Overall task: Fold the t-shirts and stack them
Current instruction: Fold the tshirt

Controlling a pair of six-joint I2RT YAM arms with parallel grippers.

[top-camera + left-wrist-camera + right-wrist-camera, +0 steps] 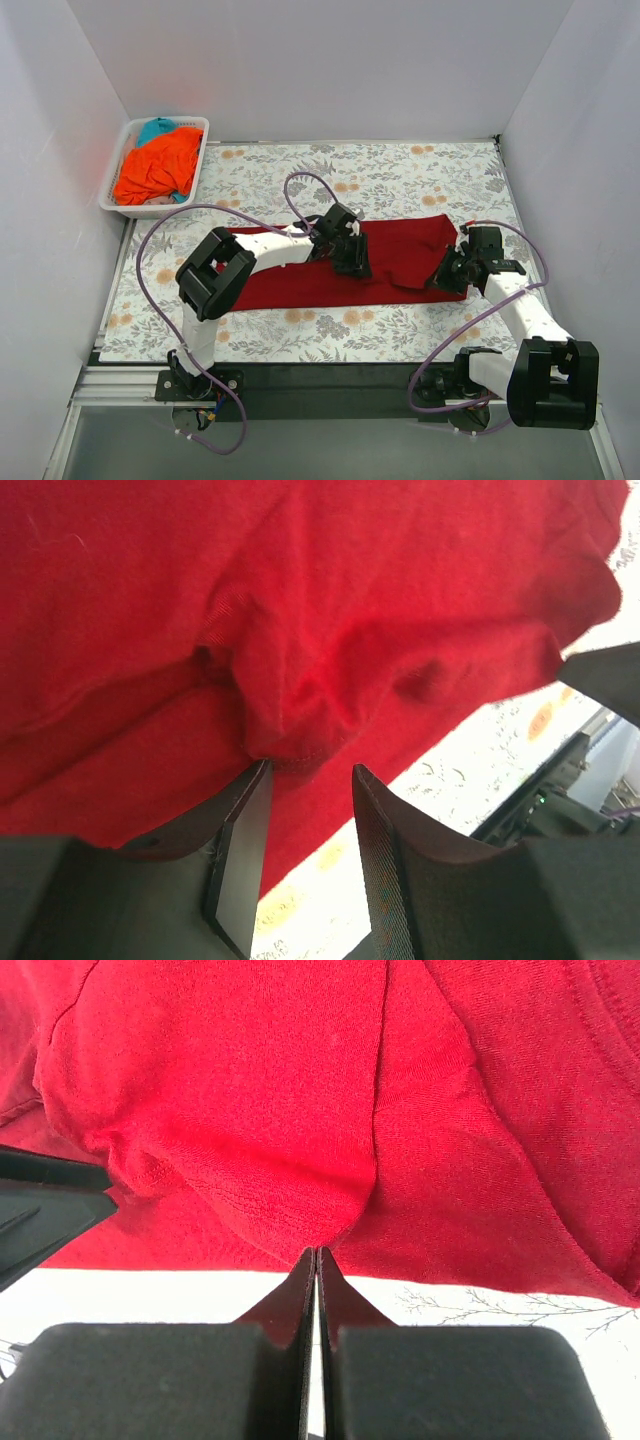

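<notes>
This was a robotics lab test cell, not a lived-in room. Plain white panels (300,70) boxed the table in at nine, twelve and three o'clock. At six o'clock two robot arms (215,270) were bolted to a black base plate (330,378) on an aluminium rail (110,385), with purple cables (308,174) looping loose over the work surface. The homely items looked like staged props: a floral tablecloth (400,170), a white slotted basket (113,170) of clothes at ten o'clock, and a dark red t-shirt (400,255) spread at the centre.
</notes>
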